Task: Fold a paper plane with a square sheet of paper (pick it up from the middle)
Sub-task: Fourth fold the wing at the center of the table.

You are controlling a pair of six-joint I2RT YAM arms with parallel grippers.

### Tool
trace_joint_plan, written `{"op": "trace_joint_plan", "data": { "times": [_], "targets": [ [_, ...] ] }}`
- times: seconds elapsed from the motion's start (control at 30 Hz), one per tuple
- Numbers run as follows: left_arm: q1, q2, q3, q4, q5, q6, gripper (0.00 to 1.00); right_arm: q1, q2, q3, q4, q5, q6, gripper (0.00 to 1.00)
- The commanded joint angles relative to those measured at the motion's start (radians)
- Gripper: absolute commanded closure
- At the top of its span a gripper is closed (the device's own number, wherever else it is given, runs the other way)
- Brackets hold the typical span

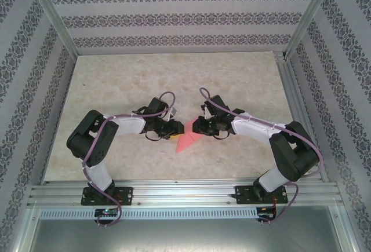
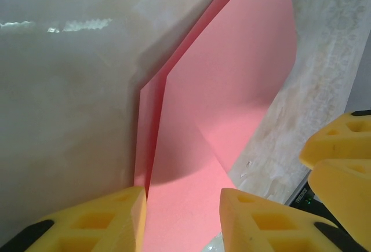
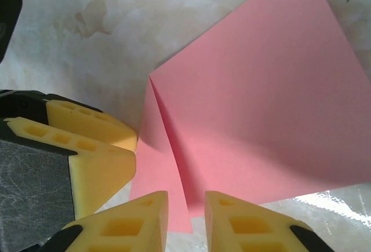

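The square sheet of paper [image 1: 186,142] is pink, partly folded with a flap along one crease, and lies on the table between the two arms. My left gripper [image 1: 177,129] comes at it from the left. In the left wrist view the left gripper [image 2: 182,205] stands open, its yellow fingers astride the paper [image 2: 232,90] with one fingertip [image 2: 136,200] at the folded edge. My right gripper [image 1: 196,127] faces it. The right gripper [image 3: 186,205] stands narrowly open over the flap's edge on the paper [image 3: 261,107]. The paper plane is not yet finished.
The marble-patterned table [image 1: 174,78] has patterned walls on three sides and a metal rail [image 1: 185,191] along the near edge. The two grippers' fingertips nearly touch: the right one's fingers [image 2: 339,153] show beside the left one's, and the left one's fingers [image 3: 93,148] beside the right one's.
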Motion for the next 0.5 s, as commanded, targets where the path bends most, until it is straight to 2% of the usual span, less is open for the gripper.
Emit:
{"op": "trace_joint_plan", "data": {
  "times": [0.0, 0.47],
  "targets": [
    [-0.018, 0.000, 0.030, 0.002, 0.002, 0.018, 0.62, -0.004, -0.008, 0.014, 0.022, -0.016, -0.007, 0.76],
    [-0.038, 0.006, 0.051, -0.029, -0.040, 0.022, 0.59, 0.012, 0.028, 0.010, 0.051, -0.051, 0.003, 0.77]
  ]
}}
